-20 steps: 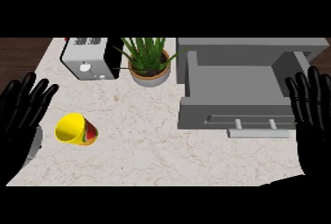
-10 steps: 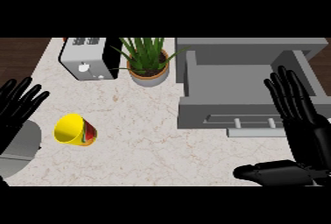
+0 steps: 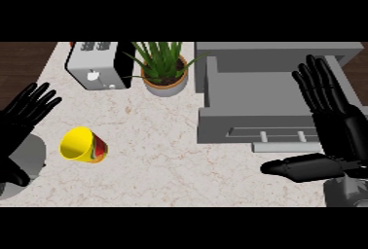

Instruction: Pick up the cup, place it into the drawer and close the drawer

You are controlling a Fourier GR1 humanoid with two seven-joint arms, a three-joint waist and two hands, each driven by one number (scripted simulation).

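Note:
A yellow cup [image 3: 82,145] with a red side stands upright on the marble counter at the left, its mouth facing up. My left hand [image 3: 22,121] hovers open just left of it, fingers pointing up, not touching it. The grey drawer [image 3: 262,92] stands pulled open at the upper right, with its handle [image 3: 283,132] on the front panel. My right hand [image 3: 332,121] is open over the drawer's right part, fingers straight and thumb stretched out to the left below the front panel. It holds nothing.
A silver toaster [image 3: 96,64] stands at the back left. A potted green plant [image 3: 164,68] sits between the toaster and the drawer. The counter's left edge [image 3: 50,63] borders dark wood floor.
My right hand has moved in from the right edge, leftward over the drawer, with its thumb now showing. My left hand has shifted slightly towards the cup. The cup has not moved.

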